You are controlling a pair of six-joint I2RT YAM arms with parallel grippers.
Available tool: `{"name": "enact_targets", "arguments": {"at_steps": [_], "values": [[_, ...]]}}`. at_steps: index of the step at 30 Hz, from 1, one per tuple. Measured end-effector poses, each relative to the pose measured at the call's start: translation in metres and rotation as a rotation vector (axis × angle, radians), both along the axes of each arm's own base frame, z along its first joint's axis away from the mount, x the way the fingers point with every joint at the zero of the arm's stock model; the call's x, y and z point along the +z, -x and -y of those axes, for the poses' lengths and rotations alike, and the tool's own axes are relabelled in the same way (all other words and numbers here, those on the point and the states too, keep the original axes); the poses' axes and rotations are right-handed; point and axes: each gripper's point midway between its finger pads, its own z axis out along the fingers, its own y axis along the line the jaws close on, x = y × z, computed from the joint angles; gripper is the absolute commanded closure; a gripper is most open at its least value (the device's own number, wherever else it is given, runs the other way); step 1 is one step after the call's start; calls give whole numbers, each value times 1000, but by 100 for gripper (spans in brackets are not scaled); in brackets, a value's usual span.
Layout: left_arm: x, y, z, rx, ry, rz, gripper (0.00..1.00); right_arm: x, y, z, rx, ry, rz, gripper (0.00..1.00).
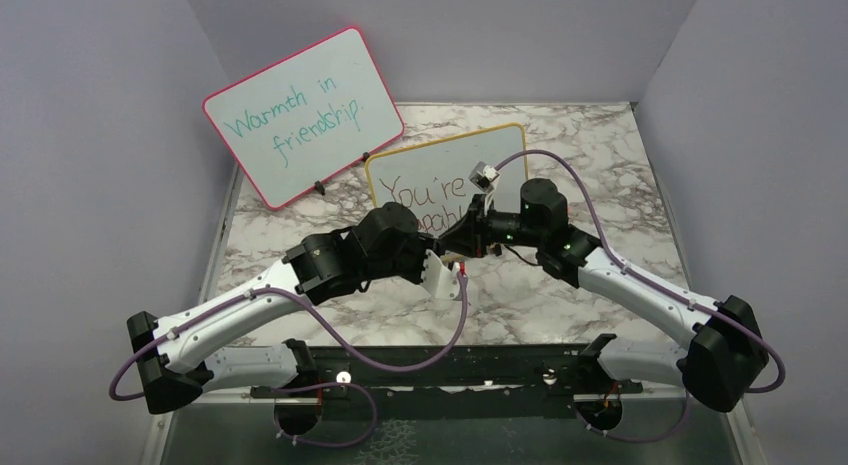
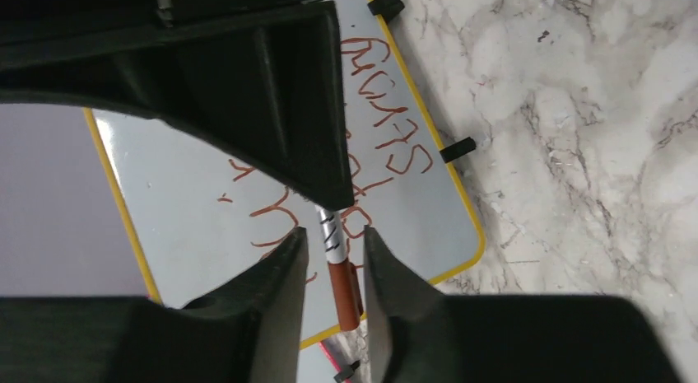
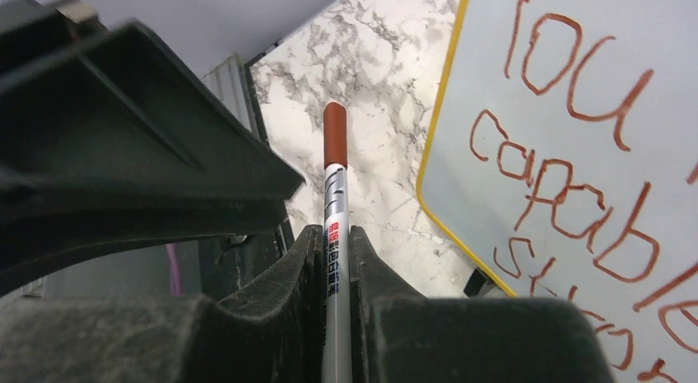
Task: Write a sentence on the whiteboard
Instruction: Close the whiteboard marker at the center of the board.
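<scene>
The marker (image 3: 336, 193) is held in the closed jaws of the right gripper (image 3: 333, 235), its red-brown cap (image 3: 334, 132) projecting ahead of the tips, so the nib is covered and not presented for writing. The jaws of the left gripper (image 2: 335, 235) are set slightly apart to either side of that cap with a gap showing, which is judged a capping hand-off rather than a clamp. The yellow-framed whiteboard (image 3: 461, 193) lies beyond and to the right of the right jaws, clear of the marker, with the sentence (image 3: 568, 193) already written across it.
</scene>
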Motion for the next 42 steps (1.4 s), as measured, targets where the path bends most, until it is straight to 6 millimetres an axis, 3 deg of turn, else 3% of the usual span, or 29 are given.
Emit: {"name": "enact_targets", "arguments": {"at_steps": [9, 16, 19, 20, 21, 23, 33, 36, 42], "values": [[31, -18, -5, 243, 222, 0, 25, -6, -3, 16, -115, -47, 51, 99], [41, -48, -17, 533, 495, -138, 24, 0, -6, 26, -194, -137, 98, 99], [35, -70, -31, 653, 631, -264, 25, 3, -8, 27, -215, -171, 105, 99], [38, -72, -27, 663, 712, -349, 25, 4, -8, 27, -218, -184, 108, 99], [33, -85, -43, 724, 729, -347, 25, 4, -8, 27, -221, -198, 107, 99], [35, -93, -51, 757, 829, -427, 26, 3, -6, 28, -224, -218, 102, 99], [63, -68, -30, 578, 1184, -828, 31, 28, 1, 32, -222, -336, 128, 99], [64, -60, -24, 543, 1221, -922, 34, 34, 3, 32, -219, -363, 127, 99], [72, -47, -13, 475, 1249, -1068, 48, 45, 5, 33, -214, -409, 132, 99]]}}
